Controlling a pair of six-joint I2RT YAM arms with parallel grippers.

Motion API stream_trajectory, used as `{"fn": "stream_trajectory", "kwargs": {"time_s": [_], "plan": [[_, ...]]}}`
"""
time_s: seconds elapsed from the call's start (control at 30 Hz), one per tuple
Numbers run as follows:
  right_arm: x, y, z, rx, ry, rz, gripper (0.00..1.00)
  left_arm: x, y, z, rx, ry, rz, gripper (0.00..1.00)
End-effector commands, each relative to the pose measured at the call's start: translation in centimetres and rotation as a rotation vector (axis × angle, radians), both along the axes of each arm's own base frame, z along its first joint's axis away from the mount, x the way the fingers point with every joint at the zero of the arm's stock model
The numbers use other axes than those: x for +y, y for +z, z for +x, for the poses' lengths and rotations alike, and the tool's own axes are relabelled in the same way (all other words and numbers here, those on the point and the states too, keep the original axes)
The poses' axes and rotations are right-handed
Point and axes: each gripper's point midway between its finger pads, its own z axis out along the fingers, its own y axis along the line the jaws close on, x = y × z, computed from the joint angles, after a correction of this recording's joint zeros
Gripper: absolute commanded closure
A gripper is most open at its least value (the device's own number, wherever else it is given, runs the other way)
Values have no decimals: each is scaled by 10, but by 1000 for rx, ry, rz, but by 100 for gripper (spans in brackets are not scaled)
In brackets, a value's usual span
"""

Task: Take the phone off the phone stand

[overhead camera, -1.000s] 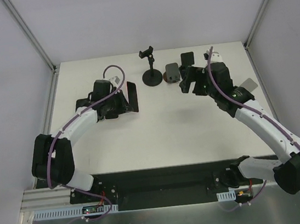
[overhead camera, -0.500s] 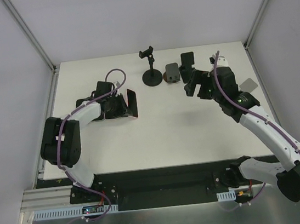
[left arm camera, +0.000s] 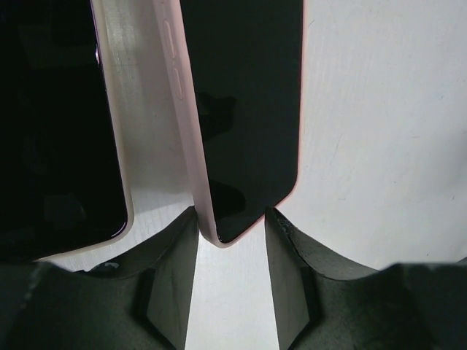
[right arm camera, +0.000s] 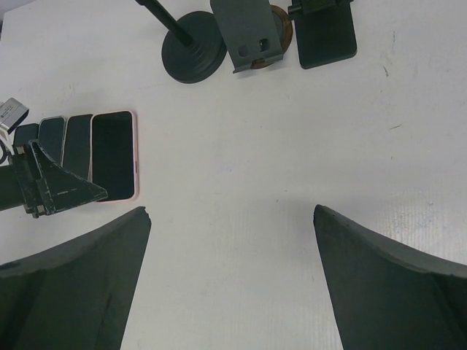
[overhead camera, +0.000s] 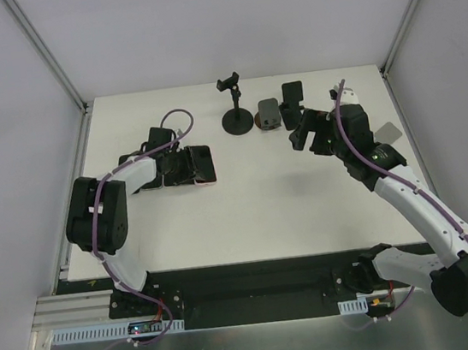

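Observation:
The phone [overhead camera: 202, 164] has a pink case and a dark screen. It is still tilted on the white table, well left of the stands, and also shows in the right wrist view [right arm camera: 114, 154]. My left gripper [overhead camera: 188, 167] is at its near end. In the left wrist view the phone's [left arm camera: 248, 109] corner sits between my fingertips [left arm camera: 195, 219], which are opening. The tall black clamp stand [overhead camera: 235, 106] is empty. My right gripper [overhead camera: 297, 130] is open and empty, hovering near the stands.
Other phones [overhead camera: 160, 169] lie side by side left of the pink one, under my left wrist. A grey stand [overhead camera: 270, 113] and a black plate stand [overhead camera: 292, 92] are beside the tall stand at the back. The table's left edge [overhead camera: 85, 160] is close to the left arm.
The phone went from standing on its long edge, through a tilt, to a lower tilt beside the other phones. My left wrist lowered with it. My right gripper shifted slightly right.

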Motion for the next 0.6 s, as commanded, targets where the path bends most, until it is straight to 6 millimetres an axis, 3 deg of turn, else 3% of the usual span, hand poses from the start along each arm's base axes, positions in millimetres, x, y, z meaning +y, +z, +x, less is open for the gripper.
{"fn": "stream_trajectory", "kwargs": {"time_s": [0.0, 0.13, 0.37, 0.47, 0.57], "plan": [[2, 9, 3, -22, 5, 26, 4, 2, 12, 19, -58, -11, 14, 59], [2, 8, 4, -17, 11, 23, 4, 8, 13, 19, -59, 2, 38, 52], [2, 8, 7, -17, 15, 17, 4, 11, 38, 22, -113, 15, 55, 27], [2, 8, 10, -13, 16, 17, 4, -2, 52, 22, -146, -9, 51, 16], [4, 9, 12, -11, 21, 22, 4, -33, 62, 16, -169, -82, 42, 8]]}}
